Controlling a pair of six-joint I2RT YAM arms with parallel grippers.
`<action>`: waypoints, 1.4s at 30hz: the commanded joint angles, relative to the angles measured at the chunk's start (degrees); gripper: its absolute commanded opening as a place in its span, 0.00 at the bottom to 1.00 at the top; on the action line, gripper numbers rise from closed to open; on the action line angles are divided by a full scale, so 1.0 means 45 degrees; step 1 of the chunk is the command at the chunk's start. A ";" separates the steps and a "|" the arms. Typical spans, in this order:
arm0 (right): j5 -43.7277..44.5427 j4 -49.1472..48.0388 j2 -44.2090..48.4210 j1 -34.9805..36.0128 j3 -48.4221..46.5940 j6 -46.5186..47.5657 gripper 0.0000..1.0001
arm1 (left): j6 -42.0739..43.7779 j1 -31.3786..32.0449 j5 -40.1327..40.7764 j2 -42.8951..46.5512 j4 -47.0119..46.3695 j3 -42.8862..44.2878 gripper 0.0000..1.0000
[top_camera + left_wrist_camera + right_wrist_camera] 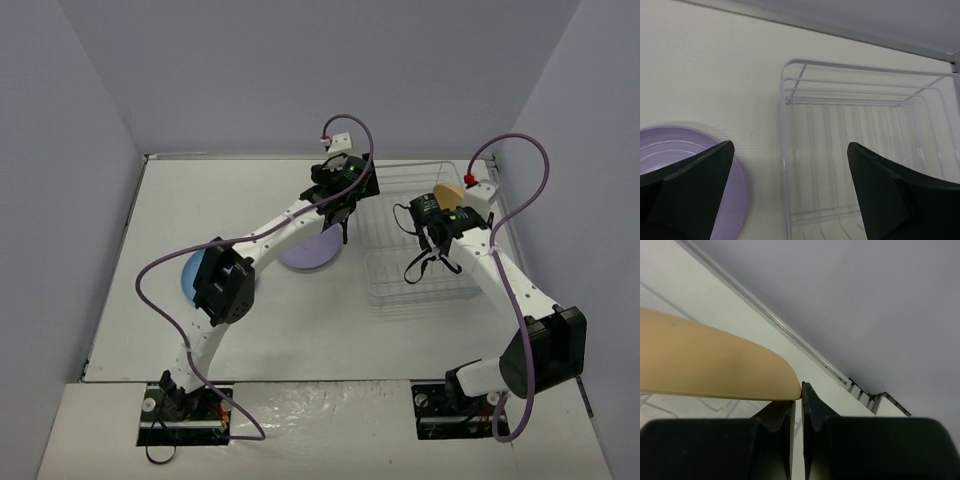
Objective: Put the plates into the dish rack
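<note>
Top view: round blue plastic plate [188,277] and round lavender plastic plate [312,252] are lying at 9 o'clock of the clear wire dish rack [420,285], unloaded. Left wrist: left claw [790,150] is gaping wide, empty. Right wrist: right claw [797,396] is sitting shut against the round orange-yellow plastic plate [705,370].

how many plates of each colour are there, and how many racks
blue plate: 1
purple plate: 1
orange plate: 1
dish rack: 1
total: 4
</note>
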State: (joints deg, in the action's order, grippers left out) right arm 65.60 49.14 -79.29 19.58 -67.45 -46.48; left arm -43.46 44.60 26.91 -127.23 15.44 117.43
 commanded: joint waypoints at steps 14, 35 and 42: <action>0.1105 0.2983 -0.2222 0.0092 -0.0116 -0.5036 0.00 | 0.2489 -0.0844 -0.0661 0.7004 -0.2807 -0.6328 0.97; -0.0568 0.1975 -0.1879 0.1600 0.0655 -0.6052 0.64 | 0.2427 -0.1559 -0.0610 0.8098 -0.1592 -0.7317 0.97; -0.2014 -0.1152 0.0262 0.2291 0.1437 -0.3032 0.88 | 0.2617 -0.1566 -0.0526 0.8524 -0.1567 -0.7658 0.97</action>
State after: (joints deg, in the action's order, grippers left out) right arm 59.07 52.71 -85.39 28.35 -62.45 -67.40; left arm -33.01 37.85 23.43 -93.61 10.18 82.61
